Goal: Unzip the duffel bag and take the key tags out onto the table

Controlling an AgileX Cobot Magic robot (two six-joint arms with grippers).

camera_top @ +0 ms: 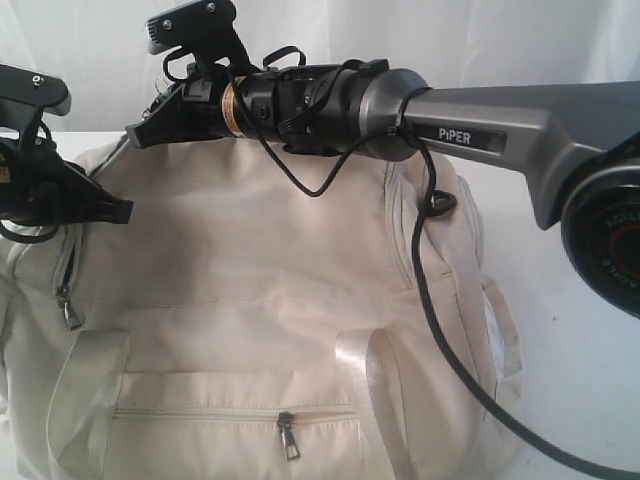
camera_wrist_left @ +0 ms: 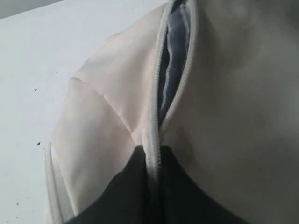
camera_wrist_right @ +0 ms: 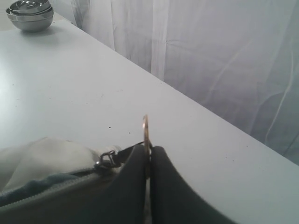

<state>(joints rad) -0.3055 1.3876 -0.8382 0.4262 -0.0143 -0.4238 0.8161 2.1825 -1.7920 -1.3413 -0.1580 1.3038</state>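
A cream fabric duffel bag [camera_top: 250, 250], zip seam [camera_wrist_left: 152, 135] clamped in the left pincer [camera_wrist_left: 153, 161]; brass pull tab [camera_wrist_right: 145, 128] clamped in the right pincer [camera_wrist_right: 147, 156]; a skewed tug could slip it free.

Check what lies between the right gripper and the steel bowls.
Only bare white table lies between the right gripper and the steel bowls; the right wrist view shows that stretch empty.
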